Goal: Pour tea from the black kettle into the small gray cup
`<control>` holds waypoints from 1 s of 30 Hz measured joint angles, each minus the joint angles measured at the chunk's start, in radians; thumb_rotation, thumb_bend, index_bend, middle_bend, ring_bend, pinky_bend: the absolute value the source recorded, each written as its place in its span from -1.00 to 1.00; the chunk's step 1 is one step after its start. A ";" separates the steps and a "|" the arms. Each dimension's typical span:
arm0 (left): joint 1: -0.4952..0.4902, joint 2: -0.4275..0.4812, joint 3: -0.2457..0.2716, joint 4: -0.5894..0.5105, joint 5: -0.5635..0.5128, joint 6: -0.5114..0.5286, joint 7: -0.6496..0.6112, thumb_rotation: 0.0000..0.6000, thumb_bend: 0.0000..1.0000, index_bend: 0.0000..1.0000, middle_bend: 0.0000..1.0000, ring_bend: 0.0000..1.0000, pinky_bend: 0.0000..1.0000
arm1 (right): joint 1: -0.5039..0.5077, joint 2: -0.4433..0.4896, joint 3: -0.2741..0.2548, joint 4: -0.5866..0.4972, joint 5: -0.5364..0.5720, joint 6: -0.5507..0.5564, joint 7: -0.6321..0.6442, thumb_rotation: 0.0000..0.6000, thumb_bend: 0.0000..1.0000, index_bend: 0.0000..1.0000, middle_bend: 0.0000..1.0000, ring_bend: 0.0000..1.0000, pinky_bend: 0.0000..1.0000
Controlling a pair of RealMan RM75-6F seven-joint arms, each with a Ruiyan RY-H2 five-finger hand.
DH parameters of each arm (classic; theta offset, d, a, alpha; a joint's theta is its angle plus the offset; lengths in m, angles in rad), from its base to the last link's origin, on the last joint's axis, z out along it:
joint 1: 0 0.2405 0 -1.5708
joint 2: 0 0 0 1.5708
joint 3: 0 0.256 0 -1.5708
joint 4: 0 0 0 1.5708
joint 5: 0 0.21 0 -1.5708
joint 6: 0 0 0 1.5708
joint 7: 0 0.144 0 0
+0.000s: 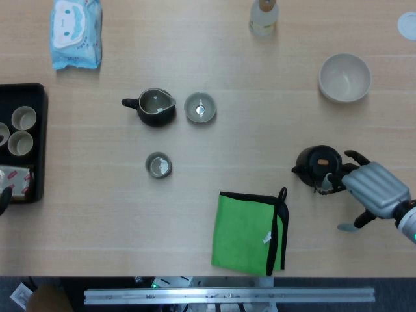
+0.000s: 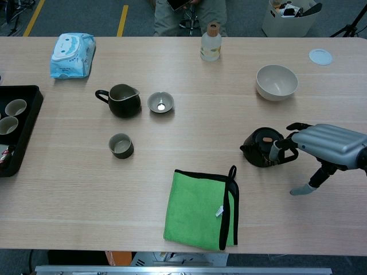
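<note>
Head view straight down on the table (image 1: 260,78); chest view lower, slanting forward across the same tabletop.

Setting as we see it — a long, light wooden table (image 2: 172,189) with fine straight grain, evenly lit and free of hard shadows. Beyond its far edge lies a dark grey floor (image 2: 80,17) crossed by yellow tape lines (image 2: 123,17). A metal rail (image 1: 227,296) runs along the near edge — probably part of the table's frame.
</note>
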 measured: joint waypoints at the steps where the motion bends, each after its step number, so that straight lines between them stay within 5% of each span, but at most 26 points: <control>1: 0.000 -0.001 0.000 0.001 0.001 -0.001 -0.001 1.00 -0.35 -0.77 -0.75 -0.76 -0.88 | -0.001 -0.002 -0.001 0.001 0.000 -0.001 -0.001 0.53 -1.00 -0.37 -0.22 -0.48 -1.00; 21: 0.005 0.000 0.001 0.007 0.001 0.000 -0.009 1.00 -0.35 -0.77 -0.75 -0.76 -0.88 | -0.006 -0.038 -0.024 0.025 0.010 -0.015 -0.064 0.53 -1.00 -0.37 -0.22 -0.46 -1.00; 30: 0.005 0.000 0.000 0.007 -0.001 -0.001 -0.009 1.00 -0.35 -0.77 -0.75 -0.76 -0.88 | -0.013 -0.054 -0.023 0.035 0.015 0.003 -0.085 0.62 -1.00 -0.19 -0.07 -0.24 -1.00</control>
